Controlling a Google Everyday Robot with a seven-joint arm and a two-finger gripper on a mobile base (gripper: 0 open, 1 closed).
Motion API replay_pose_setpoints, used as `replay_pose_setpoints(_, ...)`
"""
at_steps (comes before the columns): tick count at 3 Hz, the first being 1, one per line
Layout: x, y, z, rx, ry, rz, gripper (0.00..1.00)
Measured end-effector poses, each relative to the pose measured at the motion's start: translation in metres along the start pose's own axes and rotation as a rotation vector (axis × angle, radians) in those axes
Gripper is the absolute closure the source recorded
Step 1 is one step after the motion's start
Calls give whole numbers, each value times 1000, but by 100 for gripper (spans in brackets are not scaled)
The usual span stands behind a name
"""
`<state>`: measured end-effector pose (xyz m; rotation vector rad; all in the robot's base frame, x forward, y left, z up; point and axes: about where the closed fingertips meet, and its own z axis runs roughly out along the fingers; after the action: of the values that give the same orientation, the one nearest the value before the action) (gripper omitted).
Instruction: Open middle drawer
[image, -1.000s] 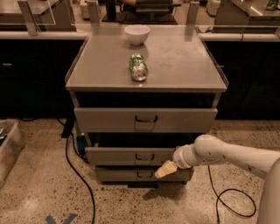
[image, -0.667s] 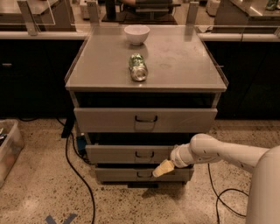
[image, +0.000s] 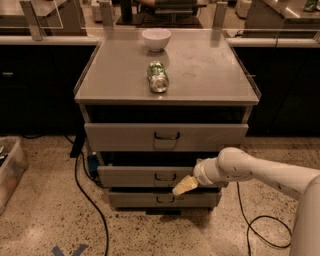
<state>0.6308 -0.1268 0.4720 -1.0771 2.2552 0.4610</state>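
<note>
Where the floor runs out to the left of the cabinet, a clear bin sits well apart from it and a black cable trails near its base. On the cabinet's top a white bowl stands at the back, with a green can on its side nearer the front. The middle drawer — second of the cabinet's three grey fronts — has a dark gap above it. The gripper lies at that drawer's lower edge, just right of its handle — clenched or released, I cannot tell. The white arm reaches in from the cabinet's right.
</note>
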Motion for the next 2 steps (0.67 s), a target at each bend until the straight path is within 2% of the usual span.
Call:
replay_pose_setpoints(1,0,0,0,0,0,0,0)
replay_pose_setpoints(2,20,-11,20,16,42,1,0)
